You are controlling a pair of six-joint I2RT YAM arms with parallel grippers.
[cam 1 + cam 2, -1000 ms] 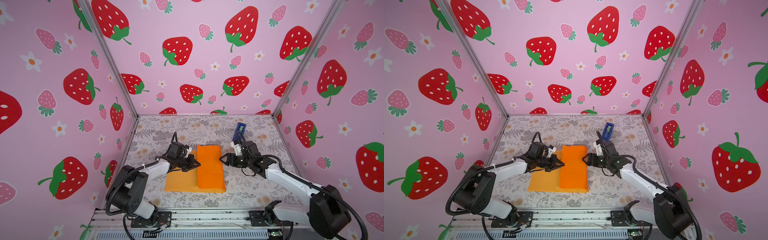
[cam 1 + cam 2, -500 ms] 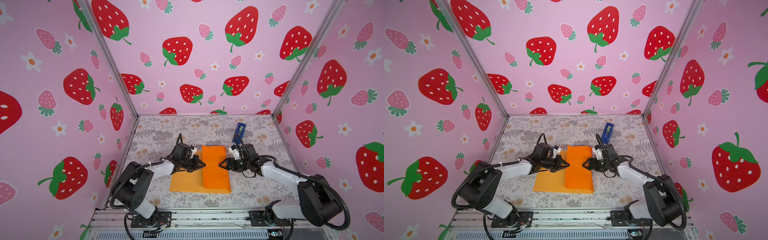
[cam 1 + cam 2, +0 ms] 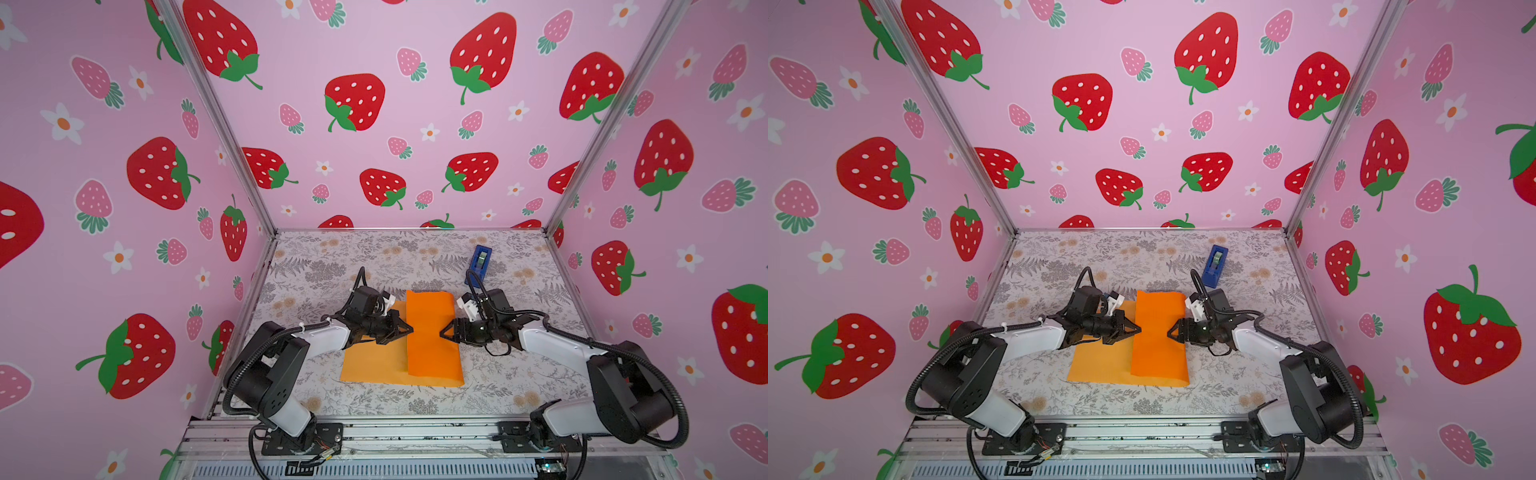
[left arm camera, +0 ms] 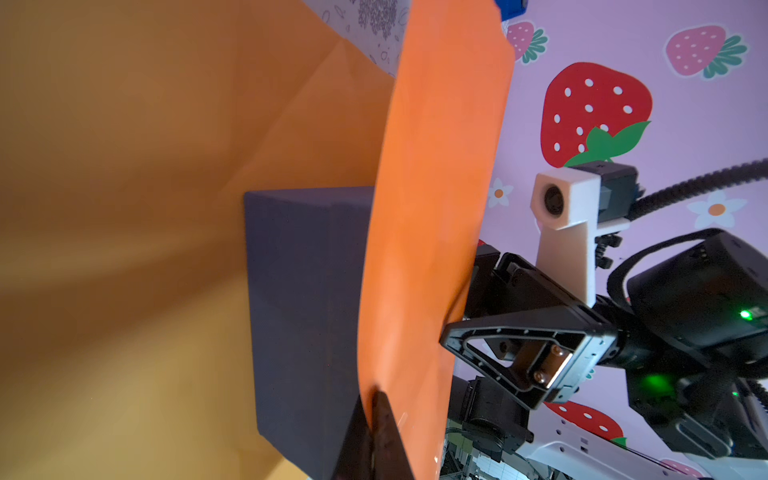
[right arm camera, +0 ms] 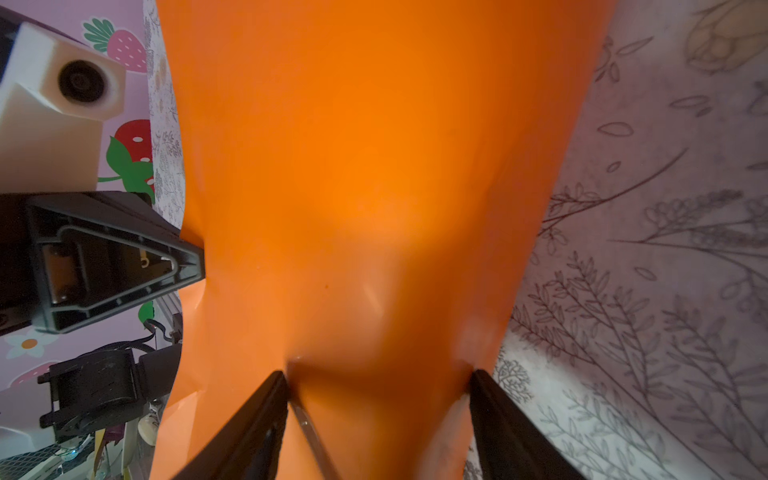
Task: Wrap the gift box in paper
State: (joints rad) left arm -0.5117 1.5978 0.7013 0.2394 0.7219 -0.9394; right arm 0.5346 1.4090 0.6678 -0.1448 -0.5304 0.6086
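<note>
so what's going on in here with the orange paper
Two robot arms are wrapping the gift box in the paper. One flap is folded over the box. The left gripper pinches that flap's edge; the right gripper presses the covered box from the opposite side. The tape dispenser sits untouched behind.

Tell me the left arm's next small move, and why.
Probably draw the left gripper across and down, laying the flap onto the bare side of the gift box. Its jaws are shut on the edge of the paper, which stands off that blue side in the left wrist view. The right gripper, jaws wide, presses the covered far side, apparently bracing.
</note>
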